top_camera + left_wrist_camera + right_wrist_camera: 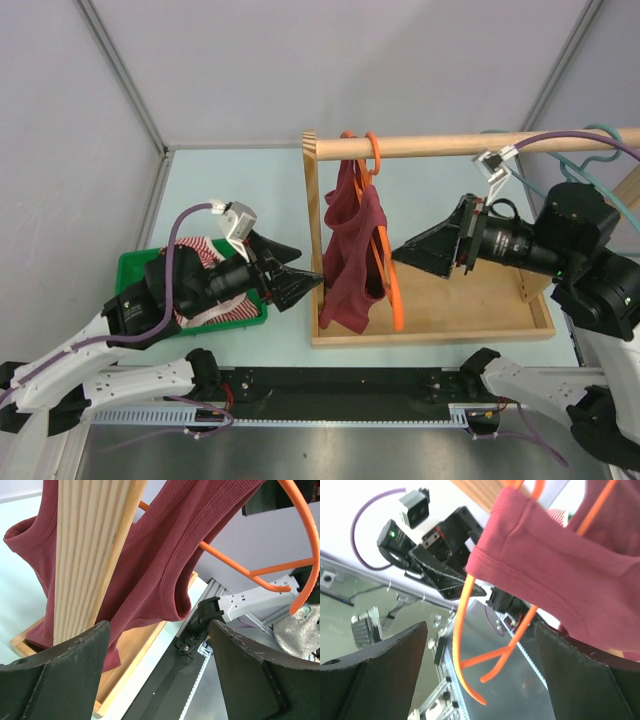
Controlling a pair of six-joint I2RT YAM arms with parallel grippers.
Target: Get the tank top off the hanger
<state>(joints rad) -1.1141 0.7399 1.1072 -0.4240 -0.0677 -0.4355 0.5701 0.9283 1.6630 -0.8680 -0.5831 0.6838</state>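
No writing, label, brand, number or sign can be read in any view; the tank top (350,262), the hanger (393,280) and the rack (440,146) show none.

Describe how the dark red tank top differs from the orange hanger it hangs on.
The tank top is dark red ribbed cloth; the hanger is bright orange and looks rigid. The tank top droops in broad folds; the hanger is a thin bent bar. Only the hanger hooks over the wooden rod. Both hang inside the wooden rack.
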